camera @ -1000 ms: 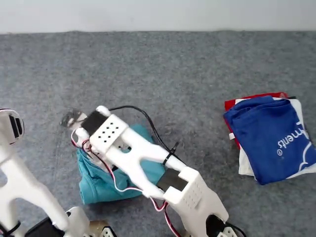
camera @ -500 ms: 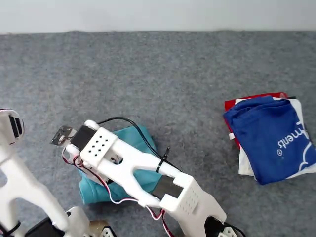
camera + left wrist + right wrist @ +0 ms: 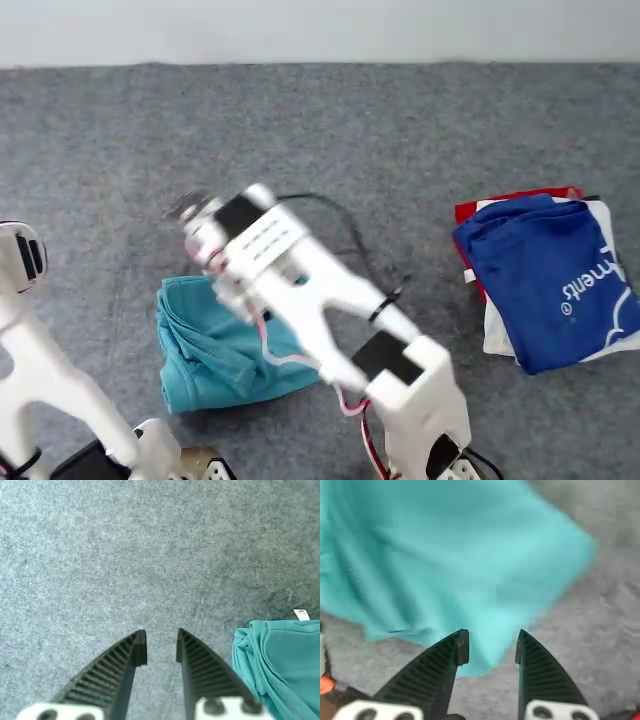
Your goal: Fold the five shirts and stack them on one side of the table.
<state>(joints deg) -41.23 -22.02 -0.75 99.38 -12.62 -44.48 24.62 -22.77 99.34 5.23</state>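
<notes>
A folded teal shirt (image 3: 215, 345) lies on the grey carpet near the front left. My right arm stretches over its far corner, and the right gripper (image 3: 190, 208) hangs blurred over the shirt. In the right wrist view that gripper (image 3: 491, 647) stands open with teal cloth (image 3: 445, 555) spread below it and nothing between the fingers. My left gripper (image 3: 161, 647) is open over bare carpet, with the teal shirt (image 3: 282, 662) off to one side. A stack of folded shirts with a blue shirt (image 3: 545, 280) on top sits at the right.
The white left arm (image 3: 35, 360) stands at the front left edge. White and red shirts (image 3: 500, 205) peek out under the blue one. A pale wall (image 3: 320, 30) borders the table's far edge. Grey carpet (image 3: 380, 140) stretches between the teal shirt and the stack.
The right arm first shifted a little left over the teal shirt, then moved a little up and back toward the far side and right, uncovering more of the shirt. The stack and the left arm stayed still.
</notes>
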